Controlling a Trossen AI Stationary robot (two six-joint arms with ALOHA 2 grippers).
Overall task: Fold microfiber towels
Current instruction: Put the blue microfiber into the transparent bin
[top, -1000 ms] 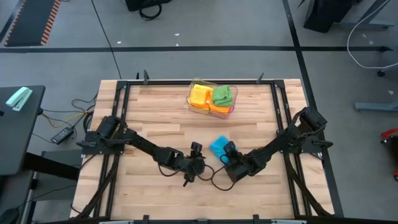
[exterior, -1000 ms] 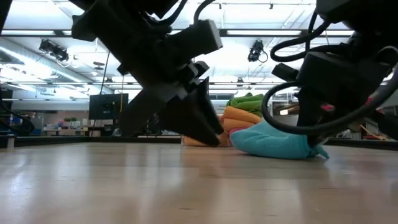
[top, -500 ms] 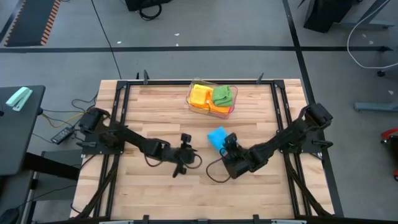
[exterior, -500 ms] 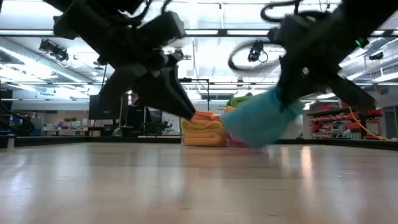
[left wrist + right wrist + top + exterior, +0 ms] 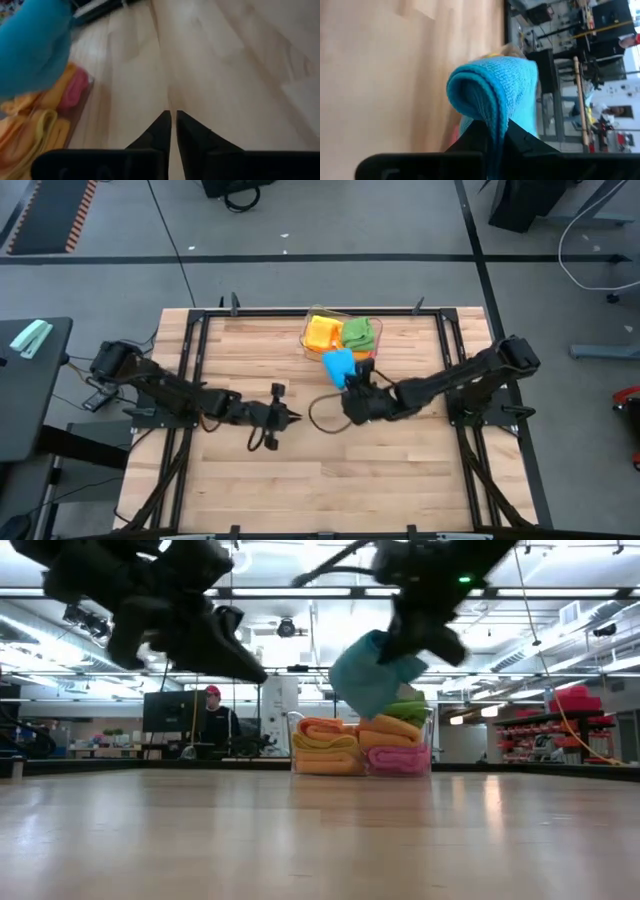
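High view: a wooden slatted bench (image 5: 300,480) is carrying a clear plastic tray (image 5: 372,361) at its far middle edge, holding folded yellow-orange cloths (image 5: 320,334) and a folded green microfiber cloth (image 5: 359,333). The right gripper (image 5: 350,383) is holding a folded blue microfiber towel (image 5: 339,365) just beside the tray's near side. The left gripper (image 5: 291,416) is lying low over bare bench, well apart from the tray.

Low view: the blue towel (image 5: 372,672) is hanging in the air in front of the tray (image 5: 429,745), clear of the bench (image 5: 320,840). Stacked in the tray are orange (image 5: 325,730), yellow (image 5: 322,762), pink (image 5: 398,758) and green (image 5: 410,712) cloths. A person in a red cap (image 5: 212,716) is standing in the room behind.

Left wrist view: the left fingers (image 5: 161,131) are standing nearly together, only a thin slit between them, with nothing held. The blue towel (image 5: 32,45) and the tray's cloths (image 5: 37,125) are showing to one side.

Right wrist view: the right fingers (image 5: 520,141) are pinching the folded blue towel (image 5: 492,90), its rounded fold pointing away from the wrist.
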